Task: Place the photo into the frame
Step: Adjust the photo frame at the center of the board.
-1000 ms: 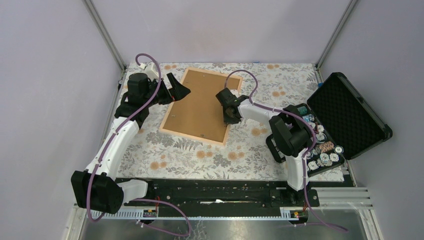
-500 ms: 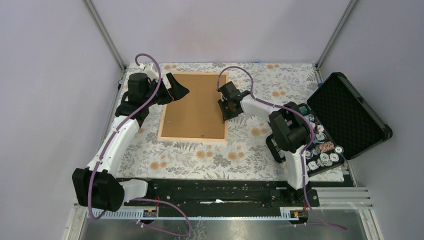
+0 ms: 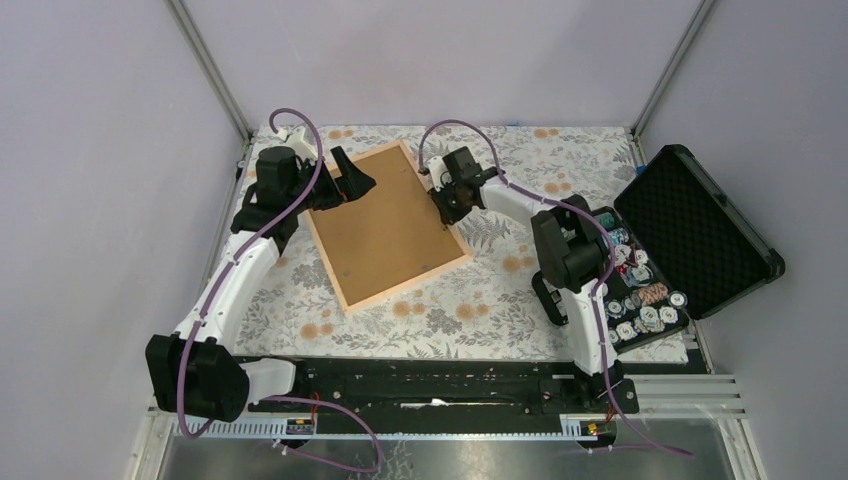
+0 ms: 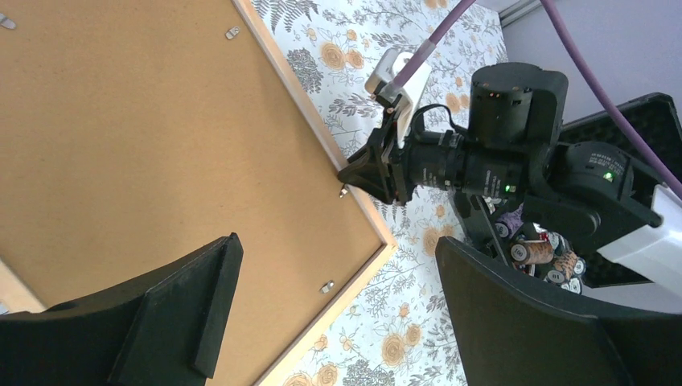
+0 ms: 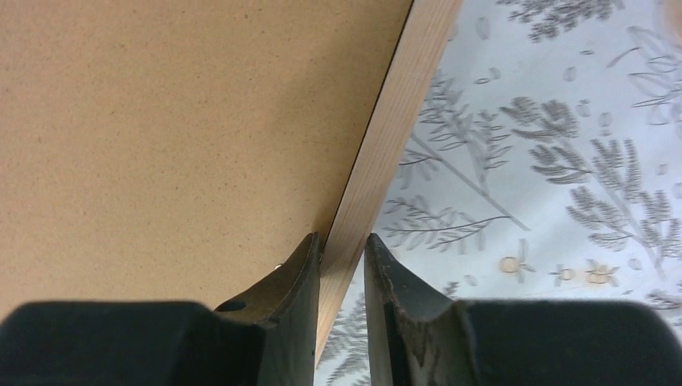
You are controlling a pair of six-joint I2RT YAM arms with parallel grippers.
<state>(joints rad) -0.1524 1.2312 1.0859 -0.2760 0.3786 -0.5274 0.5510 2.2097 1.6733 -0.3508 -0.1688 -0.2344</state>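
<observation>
The light wood frame (image 3: pixel 405 288) lies back-up and askew on the flowered cloth. The photo's plain brown board back (image 3: pixel 385 225) fills it; the printed side is hidden. My right gripper (image 3: pixel 447 205) is shut on the frame's right rail. In the right wrist view its jaws (image 5: pixel 342 241) pinch the rail (image 5: pixel 394 137), with one finger on the board (image 5: pixel 185 121) side and one outside. My left gripper (image 3: pixel 352 180) hovers wide open over the frame's far left part. Between its fingers (image 4: pixel 338 245) the left wrist view shows board, rail, flowered cloth and my right gripper.
An open black foam-lined case (image 3: pixel 700 230) stands at the right edge, with a tray of thread spools (image 3: pixel 640 295) next to the right arm. Small metal clips (image 4: pixel 326 286) sit along the frame's inner edge. Enclosure posts rise at both back corners.
The frame with the board in it has swung counterclockwise, from leaning right to leaning left. My right gripper, holding the rail, moved toward the back. The left gripper stayed in place.
</observation>
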